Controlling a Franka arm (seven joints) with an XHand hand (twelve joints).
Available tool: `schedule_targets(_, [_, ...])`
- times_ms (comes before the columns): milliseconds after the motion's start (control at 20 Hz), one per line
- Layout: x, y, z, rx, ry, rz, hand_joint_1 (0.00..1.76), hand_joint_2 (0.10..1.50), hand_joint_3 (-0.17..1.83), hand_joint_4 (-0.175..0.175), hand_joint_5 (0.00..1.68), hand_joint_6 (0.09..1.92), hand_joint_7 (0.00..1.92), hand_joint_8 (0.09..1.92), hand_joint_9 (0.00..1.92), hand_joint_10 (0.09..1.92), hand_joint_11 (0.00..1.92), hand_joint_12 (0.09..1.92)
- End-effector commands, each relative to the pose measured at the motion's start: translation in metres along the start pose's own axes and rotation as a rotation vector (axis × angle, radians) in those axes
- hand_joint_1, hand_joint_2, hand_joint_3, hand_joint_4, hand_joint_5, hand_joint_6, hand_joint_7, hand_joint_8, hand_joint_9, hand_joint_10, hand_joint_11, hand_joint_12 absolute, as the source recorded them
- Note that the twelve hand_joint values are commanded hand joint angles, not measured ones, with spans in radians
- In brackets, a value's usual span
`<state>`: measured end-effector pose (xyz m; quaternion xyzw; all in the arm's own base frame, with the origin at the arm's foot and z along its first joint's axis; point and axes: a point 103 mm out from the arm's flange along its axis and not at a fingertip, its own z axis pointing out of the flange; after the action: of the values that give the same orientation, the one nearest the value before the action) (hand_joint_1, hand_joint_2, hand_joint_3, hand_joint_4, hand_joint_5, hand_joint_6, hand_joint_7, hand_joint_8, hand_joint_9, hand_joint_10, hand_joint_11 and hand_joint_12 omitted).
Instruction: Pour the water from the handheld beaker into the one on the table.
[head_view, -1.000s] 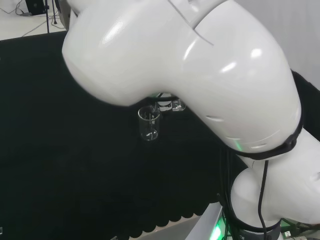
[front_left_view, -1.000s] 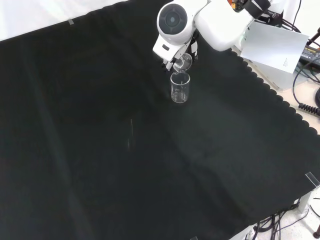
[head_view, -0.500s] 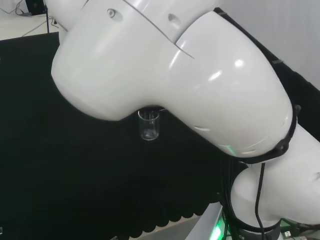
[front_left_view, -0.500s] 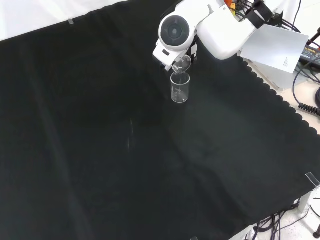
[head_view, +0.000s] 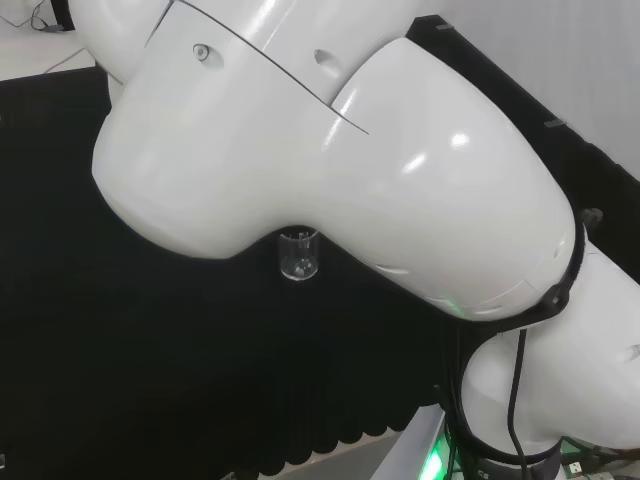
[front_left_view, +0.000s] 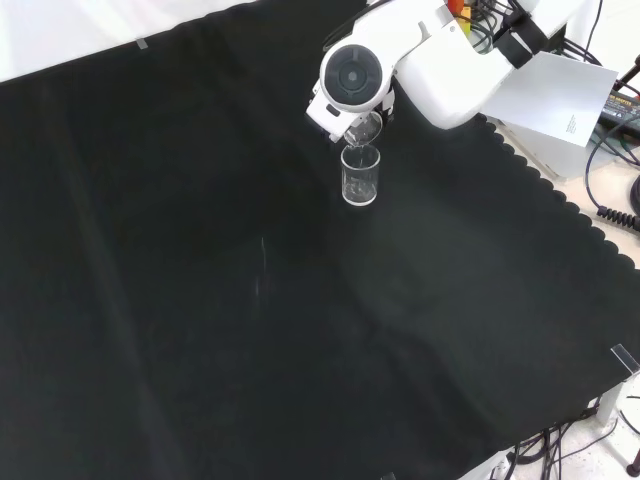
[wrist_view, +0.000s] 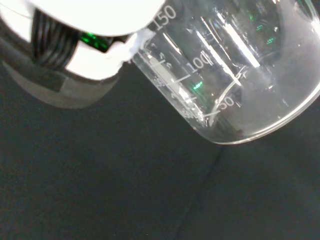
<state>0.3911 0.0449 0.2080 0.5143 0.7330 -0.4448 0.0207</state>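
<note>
A black cloth (front_left_view: 250, 300) covers the counter, its scalloped hem running along the counter's right edge in the front view and along the near edge in the head view. Beyond that right edge in the front view, near the far right corner, lies a white sheet of paper (front_left_view: 555, 90), with black cables (front_left_view: 610, 170) trailing beside it. Small strips of clear tape (front_left_view: 623, 358) hold the cloth at the right edge and at the far left edge.

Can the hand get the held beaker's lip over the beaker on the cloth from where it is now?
Probably yes: in the front view the tilted held beaker hangs right above the standing beaker, nothing between them.
</note>
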Motion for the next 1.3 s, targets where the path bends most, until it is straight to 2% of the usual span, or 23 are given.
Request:
schedule_targets(50, [0.001,-0.002,-0.003,0.000,-0.028,0.014,1.21,0.67,0.58,-0.108,1.38,0.45,1.82,0.12,1.90,0.09,1.49,0.52])
schedule_targets(1300, [0.016,0.001,-0.019,0.068,-0.134,0.060,1.20,0.67,0.57,-0.091,1.38,0.45,1.82,0.12,1.90,0.09,1.50,0.52])
